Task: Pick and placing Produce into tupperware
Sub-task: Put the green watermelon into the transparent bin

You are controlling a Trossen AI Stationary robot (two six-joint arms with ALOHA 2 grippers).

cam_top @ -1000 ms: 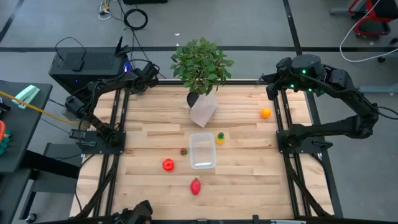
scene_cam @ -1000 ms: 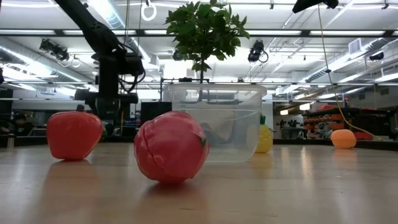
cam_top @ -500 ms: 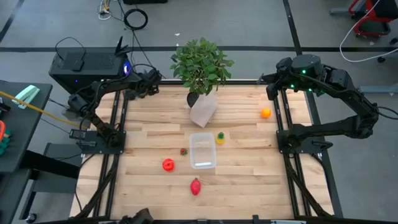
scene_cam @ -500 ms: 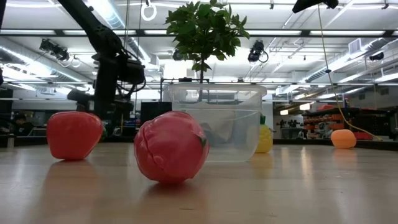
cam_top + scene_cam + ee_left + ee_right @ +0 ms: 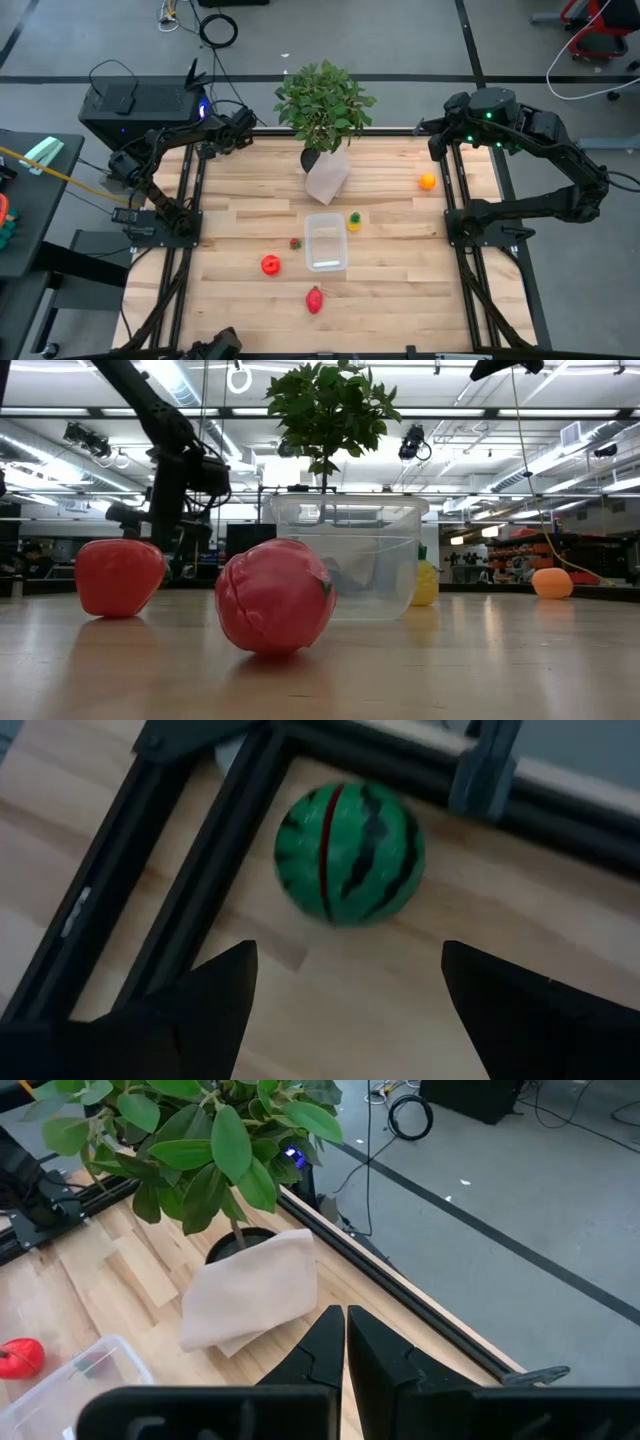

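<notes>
Left gripper (image 5: 345, 985) spread wide over the striped green melon (image 5: 349, 854) in the table's far left corner, apparently for a grab; produce scattered round the clear tub (image 5: 325, 242) at mid-table, nothing visibly inside; right gripper (image 5: 345, 1342) pinched shut, empty, parked far right.
</notes>
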